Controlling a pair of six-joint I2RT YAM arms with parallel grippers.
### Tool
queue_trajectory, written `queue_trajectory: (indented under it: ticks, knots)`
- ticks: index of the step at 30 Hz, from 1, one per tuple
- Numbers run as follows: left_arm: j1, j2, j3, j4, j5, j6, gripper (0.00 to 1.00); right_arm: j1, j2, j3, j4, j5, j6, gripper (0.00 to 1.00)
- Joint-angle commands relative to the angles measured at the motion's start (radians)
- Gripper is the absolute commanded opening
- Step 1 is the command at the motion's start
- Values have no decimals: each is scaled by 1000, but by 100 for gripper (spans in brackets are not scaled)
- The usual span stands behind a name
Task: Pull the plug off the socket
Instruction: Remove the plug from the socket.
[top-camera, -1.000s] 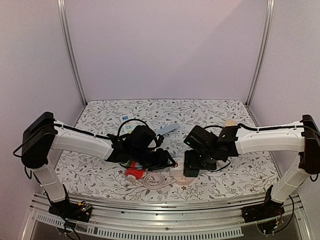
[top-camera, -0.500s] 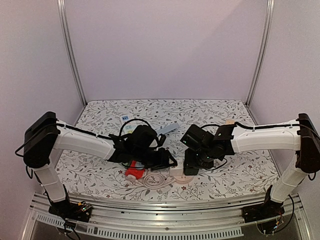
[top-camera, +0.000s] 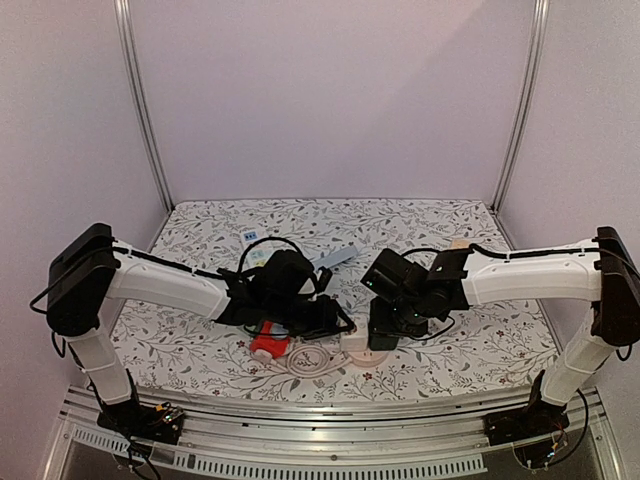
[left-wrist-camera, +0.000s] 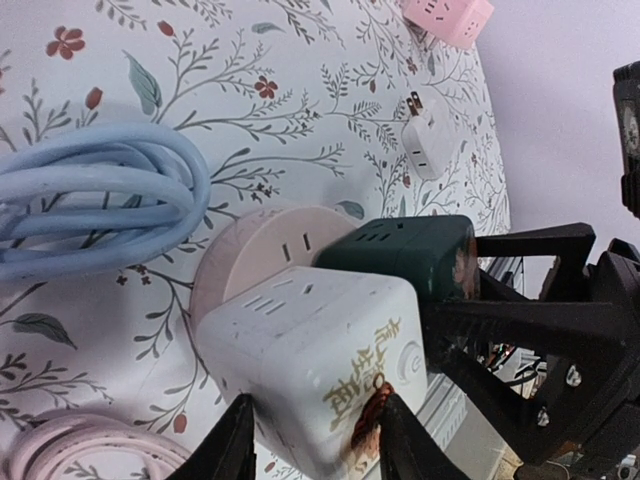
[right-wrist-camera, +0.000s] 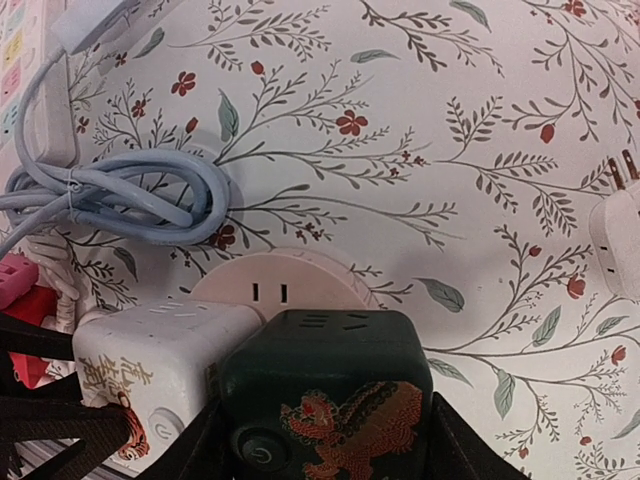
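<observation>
- Two cube plugs sit side by side on the round pink socket (right-wrist-camera: 275, 285). The socket lies on the flowery table (top-camera: 480, 350), near the front edge, between the two arms.
- One is a white cube plug (left-wrist-camera: 310, 370) with gold writing and a little tiger picture on its end.
- The other is a dark green cube plug (right-wrist-camera: 325, 385) with a red-brown tiger picture and a round button. It touches the white one.
- Both plugs are still on the socket. A pair of bare slots shows on the socket just beside them.
- The left gripper (left-wrist-camera: 310, 445) has one finger on each side of the white cube plug. The fingers are right up against it, but I cannot tell if they squeeze it tight.
- The right gripper (right-wrist-camera: 320, 450) grabs the dark green cube plug, with its fingers pressed on both sides.
- The two grippers are close and point at each other.
- A blue cord (right-wrist-camera: 120, 195), rolled in a loop, lies on the table near the socket.
- A small white plug (left-wrist-camera: 425, 140) with two metal pins lies apart from the socket, on the right arm's side.
- A pink cube (left-wrist-camera: 450, 15) lies farther off, past the small white plug.
- A red thing (top-camera: 268, 345) lies under the left arm, with a pale cord loop (top-camera: 310, 362) just beside it.
</observation>
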Motion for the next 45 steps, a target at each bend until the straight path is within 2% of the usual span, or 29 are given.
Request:
queue_trajectory:
  ticks: [1, 6, 13, 21, 33, 40, 45]
  knots:
    - [-25, 65, -10, -64, -9, 25, 40, 27, -19, 38, -13, 33, -13, 31]
    - [-28, 80, -1, -69, -10, 28, 39, 72, 40, 139, -109, 104, -42, 31]
    - [-30, 82, -1, -74, -15, 31, 38, 87, 89, 170, -115, 91, -27, 31]
    - [-30, 86, 1, -77, -15, 30, 37, 83, 32, 124, -63, 93, 0, 31]
    - [-31, 93, 4, -80, -16, 35, 36, 30, -96, -66, 163, -41, 67, 31]
    - [-31, 89, 5, -80, -17, 35, 36, 32, -110, -58, 145, -26, 62, 31]
    - [-31, 87, 6, -80, -19, 37, 36, 44, -103, -22, 52, 25, 40, 32]
